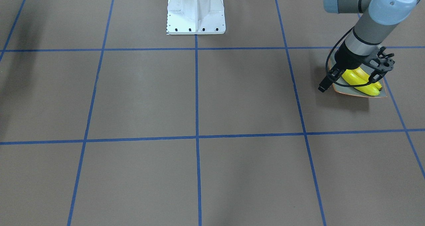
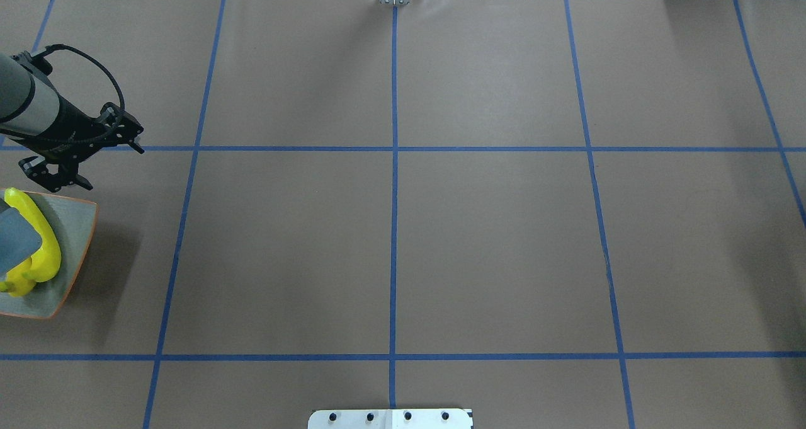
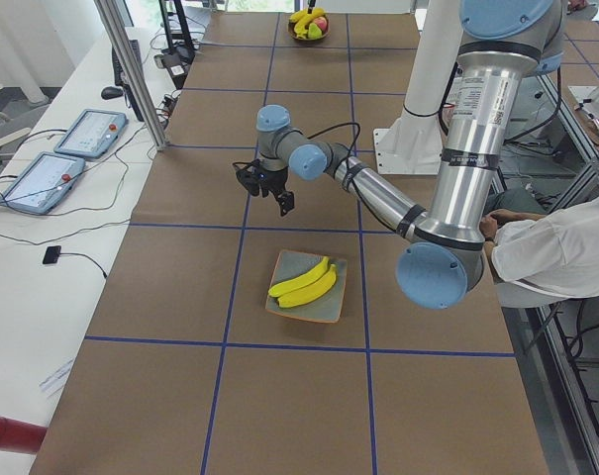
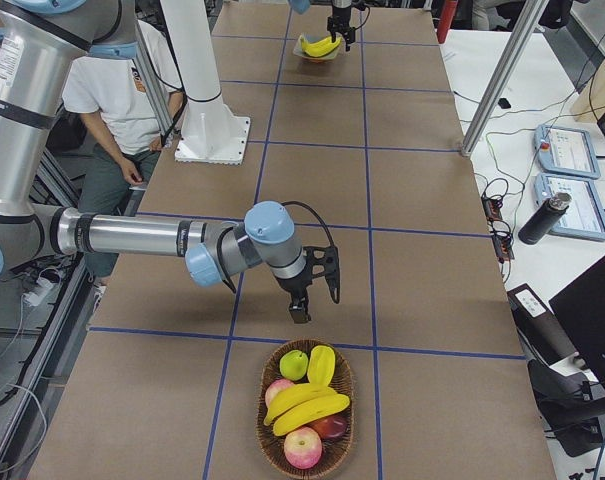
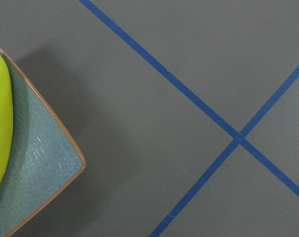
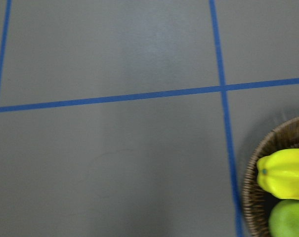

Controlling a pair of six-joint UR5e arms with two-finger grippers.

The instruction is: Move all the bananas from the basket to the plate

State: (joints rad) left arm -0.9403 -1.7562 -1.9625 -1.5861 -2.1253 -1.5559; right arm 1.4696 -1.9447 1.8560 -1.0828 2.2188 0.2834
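Closest in the right side view is the basket, a round wicker bowl at the worktop's end on the robot's right. In it 2 bananas lie side by side across the middle. Behind them are a ridged yellow fruit and a green apple, and 2 red apples sit in front.

The right fingers hang above the brown paper just beyond the basket, over a blue tape line, pointing down. They are spread wide. The right wrist view takes in only the basket's rim, the ridged fruit and the apple at its lower right corner.

At the opposite end of the worktop stands the plate, a square grey-green dish with an orange-brown rim. It carries 2 more bananas that lie together along its diagonal, touching each other.

The left fingers are spread wide and hold nothing. They hover above the worktop near the plate, off one corner, touching neither the dish nor the fruit. The left wrist view shows that corner and a strip of 1 banana at its left edge, the rest being bare paper crossed by tape.

The robot's white pedestal stands at the middle of the worktop's edge. A person in a white shirt sits beside it. On a white side table, 2 tablets lie with cables.
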